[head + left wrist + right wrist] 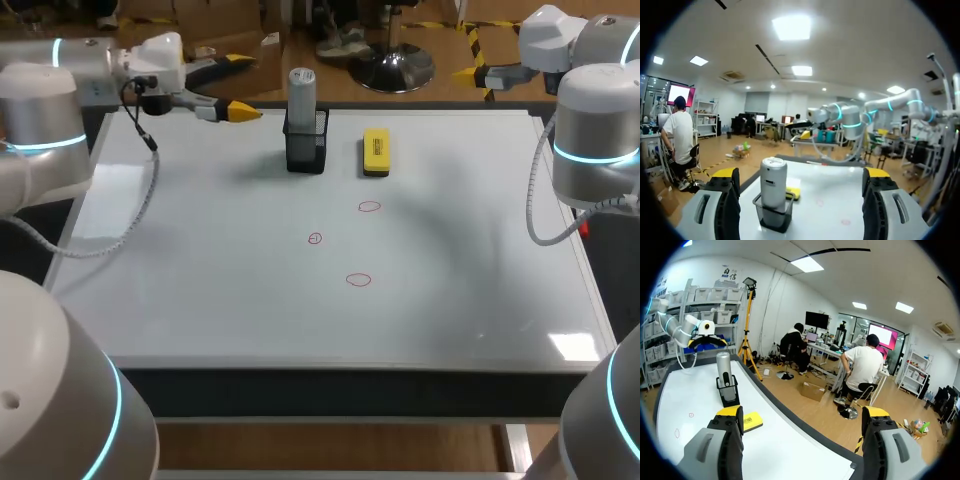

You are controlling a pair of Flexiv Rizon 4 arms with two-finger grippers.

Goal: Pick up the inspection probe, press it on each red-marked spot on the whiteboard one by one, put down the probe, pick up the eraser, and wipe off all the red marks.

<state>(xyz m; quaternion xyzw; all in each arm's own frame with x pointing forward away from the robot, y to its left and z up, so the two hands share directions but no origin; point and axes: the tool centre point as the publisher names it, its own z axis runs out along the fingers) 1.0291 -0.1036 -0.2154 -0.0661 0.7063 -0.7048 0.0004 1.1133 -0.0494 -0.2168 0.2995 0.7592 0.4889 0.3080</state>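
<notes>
Both jaws gape wide; the inspection probe [302, 95] looks stiff and smooth, so grip its barrel above the mesh holder [306, 148].

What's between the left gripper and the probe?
Nothing but bare whiteboard. In the head view the left gripper hangs open beside the probe in its black holder; the left wrist view agrees.

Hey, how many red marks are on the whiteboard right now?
3. One red mark lies just in front of the yellow eraser. A smaller red mark sits to its left and a little nearer the robot. The third red mark is nearest the robot. None appears hidden.
</notes>
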